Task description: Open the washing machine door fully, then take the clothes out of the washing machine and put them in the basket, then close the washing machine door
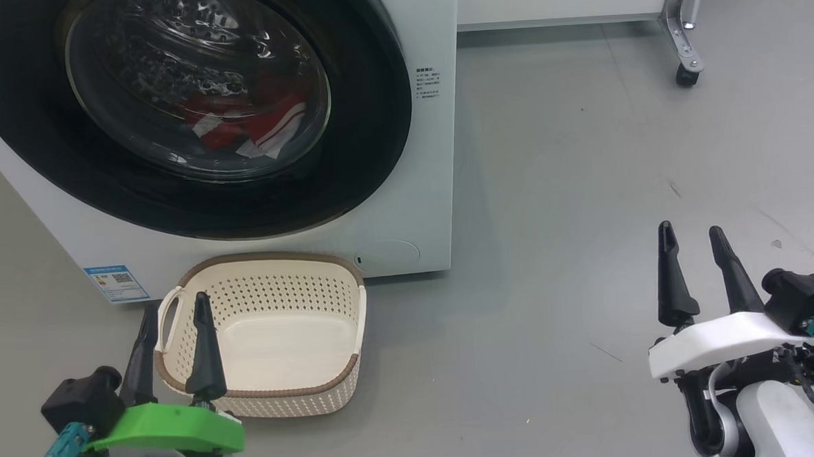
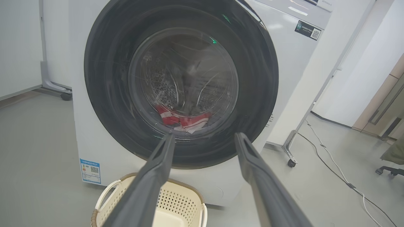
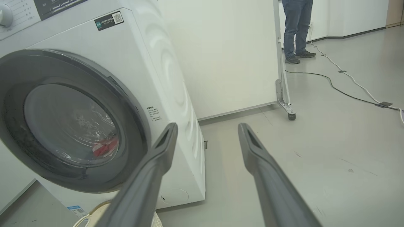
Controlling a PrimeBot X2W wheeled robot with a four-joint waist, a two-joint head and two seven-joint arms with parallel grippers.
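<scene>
At the far left of the scene stands the washing machine [image 1: 438, 151], a white block on the grey floor [image 1: 552, 249] with its front turned toward the robot. Nearly all of that front is taken up by the washing machine door [image 1: 371, 120], a round black-rimmed disc that lies flat against the body and is shut. I can make out no handle or catch on the rim, so I cannot tell which edge swings free.

Below the door, the basket [image 1: 271, 256] sits on the floor just before the machine's base. It is upright and has nothing in it. Behind the glass, the clothes [image 1: 251, 125] lie in a low red and white heap at the bottom of the drum.

The left tool [image 1: 175, 304] hangs at the near left above the basket's near-left corner. Its fingers are spread and hold nothing, and they point straight at the lower part of the door. The right tool [image 1: 690, 228] is equally released and bare. It sits well apart at the near right over open floor, past the machine's right corner, and sees the door only at a slant.

The door therefore lies far and dead ahead of the left tool, but far and off to the left of the right one. By my reading the left arm is the nearer and squarer to it, though the right arm is closer to the door's right edge.
</scene>
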